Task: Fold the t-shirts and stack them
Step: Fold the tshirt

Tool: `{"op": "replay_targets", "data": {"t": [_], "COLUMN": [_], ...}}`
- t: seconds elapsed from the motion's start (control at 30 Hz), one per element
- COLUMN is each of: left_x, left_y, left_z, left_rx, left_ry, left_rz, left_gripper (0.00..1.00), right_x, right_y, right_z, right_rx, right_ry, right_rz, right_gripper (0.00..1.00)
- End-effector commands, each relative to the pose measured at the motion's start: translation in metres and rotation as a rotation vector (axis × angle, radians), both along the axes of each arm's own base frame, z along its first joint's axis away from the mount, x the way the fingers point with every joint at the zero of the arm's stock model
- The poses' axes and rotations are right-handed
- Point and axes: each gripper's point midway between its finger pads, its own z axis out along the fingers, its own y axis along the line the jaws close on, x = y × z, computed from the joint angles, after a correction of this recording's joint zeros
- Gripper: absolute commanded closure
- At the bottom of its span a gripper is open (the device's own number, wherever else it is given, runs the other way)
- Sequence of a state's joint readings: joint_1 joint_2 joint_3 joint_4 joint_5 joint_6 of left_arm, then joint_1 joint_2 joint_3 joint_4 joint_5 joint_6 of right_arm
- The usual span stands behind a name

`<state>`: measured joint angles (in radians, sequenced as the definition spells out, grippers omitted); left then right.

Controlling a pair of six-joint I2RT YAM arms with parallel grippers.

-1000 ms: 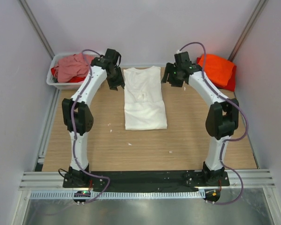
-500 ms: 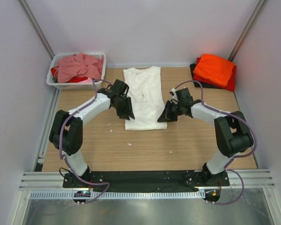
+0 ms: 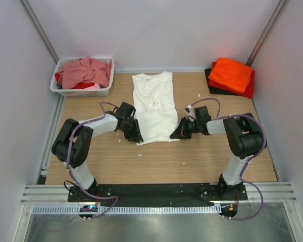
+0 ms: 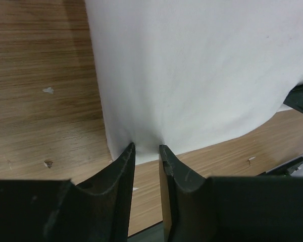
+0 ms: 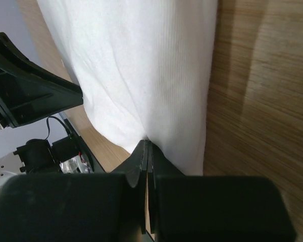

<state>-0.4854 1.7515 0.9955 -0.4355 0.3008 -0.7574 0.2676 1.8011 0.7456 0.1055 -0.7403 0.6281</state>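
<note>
Left claw point(image 4: 146, 151): narrow gap, tips low on the bench point(image 3: 156, 161), straddling the lower-left corner of the white t-shirt point(image 3: 154, 108). Cloth puckers into the gap, but I don't read it as clamped yet.

Right claw point(image 5: 145, 143): fingers pressed together, with a pinch of cloth at the lower-right hem corner.

In the top view both claws sit at the shirt's near hem, one per corner, so the shirt lies straight up-frame from both. Its long axis runs hem to collar, bottom to top of frame, in the centre of the bench, and neither arm is nearer.

My read of the next move: open both claws at the hem, before any fold along that axis.

The orange t-shirt point(image 3: 232, 73) stack is upper right and the tub point(image 3: 81, 92) with the dusty-pink t-shirt point(image 3: 83, 70) is upper left. Both are well apart from the fold path.
</note>
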Motion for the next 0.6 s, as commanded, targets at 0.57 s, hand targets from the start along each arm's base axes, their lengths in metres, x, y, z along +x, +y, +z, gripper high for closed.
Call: {"op": "replay_targets", "data": {"t": [0.57], "left_x": [0.023], "left_y": [0.013], "left_z": [0.093], "left_rx": [0.112], "left_ry": [-0.199], "left_rz": [-0.039], "left_gripper": [0.65], "right_x": [-0.004], "right_y": [-0.012], "right_z": [0.099], "right_rx": [-0.078], "right_ry": [-0.169], "right_rz": [0.012], "right_gripper": [0.60]}}
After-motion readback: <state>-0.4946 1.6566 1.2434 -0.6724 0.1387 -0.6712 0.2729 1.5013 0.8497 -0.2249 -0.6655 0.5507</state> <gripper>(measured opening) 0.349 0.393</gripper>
